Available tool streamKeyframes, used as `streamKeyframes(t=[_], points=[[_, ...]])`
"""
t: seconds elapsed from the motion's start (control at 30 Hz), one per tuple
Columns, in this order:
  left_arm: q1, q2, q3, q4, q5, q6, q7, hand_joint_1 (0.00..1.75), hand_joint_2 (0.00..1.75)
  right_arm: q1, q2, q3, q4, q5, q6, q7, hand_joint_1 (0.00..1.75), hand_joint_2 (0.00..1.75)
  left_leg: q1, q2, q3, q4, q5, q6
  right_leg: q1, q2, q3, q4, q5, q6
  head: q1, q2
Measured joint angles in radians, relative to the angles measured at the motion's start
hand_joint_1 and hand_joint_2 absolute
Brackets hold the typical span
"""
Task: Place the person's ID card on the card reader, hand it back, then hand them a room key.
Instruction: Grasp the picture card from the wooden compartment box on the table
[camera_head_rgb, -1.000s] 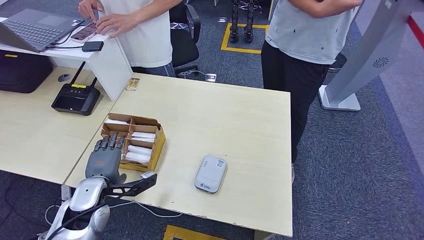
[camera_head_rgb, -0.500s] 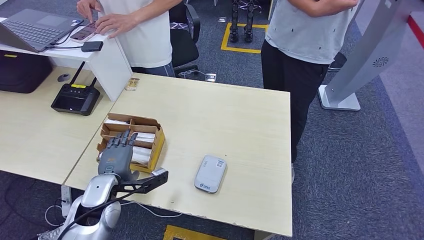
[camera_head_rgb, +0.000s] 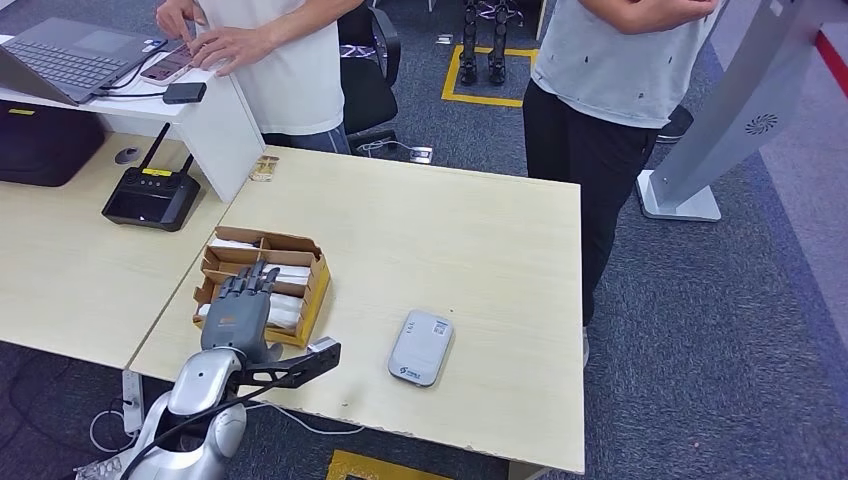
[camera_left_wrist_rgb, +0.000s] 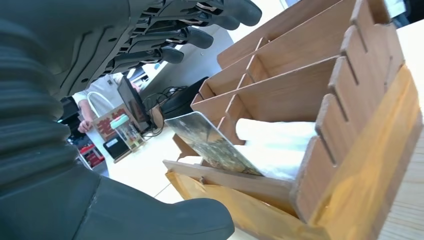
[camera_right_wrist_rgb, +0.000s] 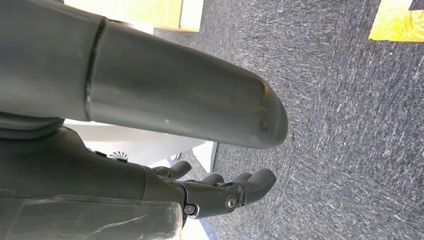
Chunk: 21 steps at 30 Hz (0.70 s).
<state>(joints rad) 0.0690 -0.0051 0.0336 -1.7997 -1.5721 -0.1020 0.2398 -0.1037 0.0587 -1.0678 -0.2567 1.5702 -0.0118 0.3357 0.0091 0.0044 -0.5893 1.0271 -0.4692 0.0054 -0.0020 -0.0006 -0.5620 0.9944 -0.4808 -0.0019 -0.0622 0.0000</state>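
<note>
The fingers (camera_head_rgb: 252, 280) of the left hand (camera_head_rgb: 238, 310) are spread and grasp nothing; they hover over the near compartments of the cardboard box (camera_head_rgb: 316, 290), just above the white rolls lying inside. In the left wrist view the fingers (camera_left_wrist_rgb: 210, 20) hang above the box (camera_left_wrist_rgb: 360, 165) with the thumb (camera_left_wrist_rgb: 165, 220) below, and a dark printed card (camera_left_wrist_rgb: 212, 145) leans against a divider between them. Over the last second this hand has moved from the box's left edge to sit over its contents, then nearly stopped. I judge that the ID part is finished and the hand is lining up to pick a room key from the box.

The right hand (camera_right_wrist_rgb: 220, 192) hangs beside the body over the carpet, fingers open, holding nothing.

The card reader (camera_head_rgb: 421, 347) lies on the bench (camera_head_rgb: 450, 230) to the right of the box, with no card on it. The person (camera_head_rgb: 620, 90) waiting stands at the bench's far right corner.
</note>
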Motion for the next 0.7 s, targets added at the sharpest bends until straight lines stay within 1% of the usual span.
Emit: streamKeyframes(t=[0.37,0.7], points=[[0.024,0.047,0.018,-0.034,0.000,-0.002,0.024,0.00,1.75,0.001,0.000,0.000,0.000,0.000,-0.001,0.001,0.00,0.00,0.000,0.000,0.000,0.000,0.000,0.000,0.000,0.000,0.000,0.000,0.000,0.000,0.000,0.000],[0.025,0.054,0.032,-0.037,0.000,-0.003,0.020,0.00,1.75,0.001,0.000,0.000,0.000,0.000,-0.002,-0.001,0.00,0.00,0.000,0.000,0.000,0.000,0.000,0.000,0.000,0.000,0.000,0.000,0.000,0.000,0.000,0.000]])
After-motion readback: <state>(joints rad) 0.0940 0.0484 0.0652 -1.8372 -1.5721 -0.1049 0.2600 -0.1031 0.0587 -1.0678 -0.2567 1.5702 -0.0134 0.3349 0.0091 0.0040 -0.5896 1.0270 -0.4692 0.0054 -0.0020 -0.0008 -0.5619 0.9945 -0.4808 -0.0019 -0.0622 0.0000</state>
